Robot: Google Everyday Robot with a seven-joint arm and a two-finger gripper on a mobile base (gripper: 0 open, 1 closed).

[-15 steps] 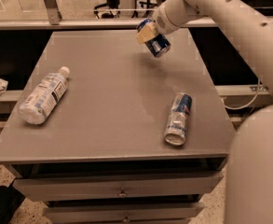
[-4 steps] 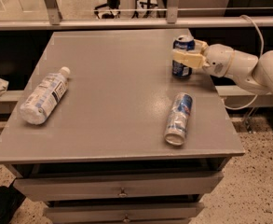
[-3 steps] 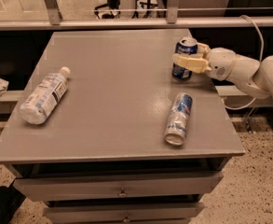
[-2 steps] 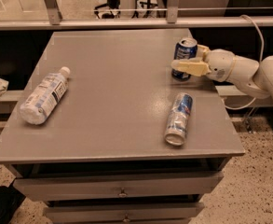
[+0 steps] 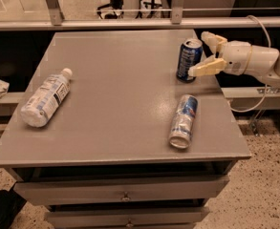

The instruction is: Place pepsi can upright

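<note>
The pepsi can (image 5: 188,59), short, dark blue with white markings and a silver top, stands upright near the right edge of the grey table (image 5: 120,104). My gripper (image 5: 208,53) is just to the right of the can. It is open: one finger (image 5: 212,39) is behind the can's top and the other finger (image 5: 204,69) is beside its lower part. Neither finger clasps the can.
A slimmer blue-and-silver can (image 5: 183,120) with a red mark lies on its side at the front right. A clear plastic water bottle (image 5: 45,97) lies on its side at the left. Drawers sit under the tabletop. A railing runs behind the table.
The gripper carried the pepsi can down from above the table, set it upright near the right edge, opened and drew back a little to the right.
</note>
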